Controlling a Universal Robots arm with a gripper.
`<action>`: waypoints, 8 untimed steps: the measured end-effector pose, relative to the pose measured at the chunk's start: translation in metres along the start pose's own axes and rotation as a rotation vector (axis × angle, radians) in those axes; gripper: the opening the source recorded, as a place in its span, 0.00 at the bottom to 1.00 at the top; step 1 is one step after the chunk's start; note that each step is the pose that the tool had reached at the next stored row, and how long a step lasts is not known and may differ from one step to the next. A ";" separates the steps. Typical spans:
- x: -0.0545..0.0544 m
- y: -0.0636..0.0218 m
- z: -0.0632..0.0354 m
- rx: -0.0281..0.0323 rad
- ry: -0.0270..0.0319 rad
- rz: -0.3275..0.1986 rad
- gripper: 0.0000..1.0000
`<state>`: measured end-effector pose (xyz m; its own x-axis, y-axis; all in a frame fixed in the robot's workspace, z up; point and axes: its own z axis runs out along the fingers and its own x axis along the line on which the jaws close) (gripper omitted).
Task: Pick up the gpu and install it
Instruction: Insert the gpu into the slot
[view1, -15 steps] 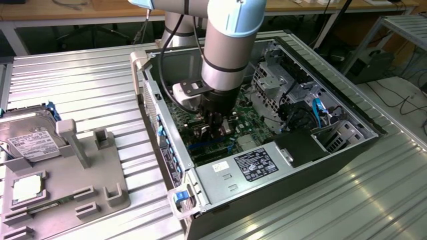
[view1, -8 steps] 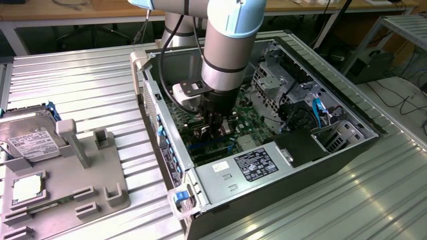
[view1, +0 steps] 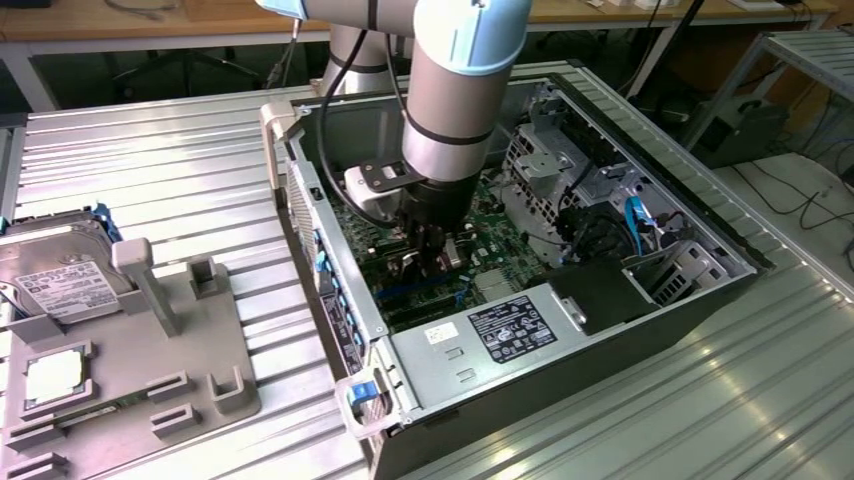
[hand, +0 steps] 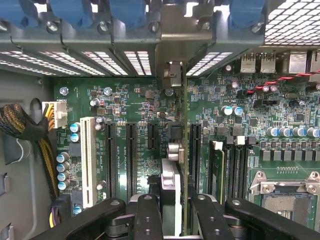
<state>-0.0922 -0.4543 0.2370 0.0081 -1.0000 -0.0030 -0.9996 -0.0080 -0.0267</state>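
My gripper (view1: 433, 258) reaches down into the open computer case (view1: 667, 215), just over the green motherboard (view1: 514, 240). In the wrist view the gripper (hand: 176, 212) is shut on the gpu (hand: 175, 150), a thin card seen edge-on between the black fingers (hand: 148, 212). The card stands upright above the motherboard (hand: 145, 125), running between the long black expansion slots (hand: 131, 155) toward the rear slot openings. Its silvery bracket end (hand: 171, 75) sits at the case's back wall. Whether the card's lower edge is in a slot is hidden.
A silver power supply (view1: 497, 333) lies close beside the gripper, a metal drive cage (view1: 554, 160) behind it. Outside the case, a grey fixture (view1: 174, 350) carries a hard drive (view1: 60, 272) and a CPU chip (view1: 54, 375). Braided cables (hand: 27, 127) and an empty CPU socket (hand: 285, 192) flank the slots.
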 end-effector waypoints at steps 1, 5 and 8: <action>0.000 0.0000 0.0006 -0.0005 -0.0001 0.000 0.28; 0.000 0.0002 0.0039 -0.0029 0.0004 0.000 0.28; 0.000 0.0002 0.0042 -0.0029 0.0003 0.000 0.28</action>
<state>-0.0923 -0.4544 0.2328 0.0080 -1.0000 -0.0027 -0.9997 -0.0080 -0.0237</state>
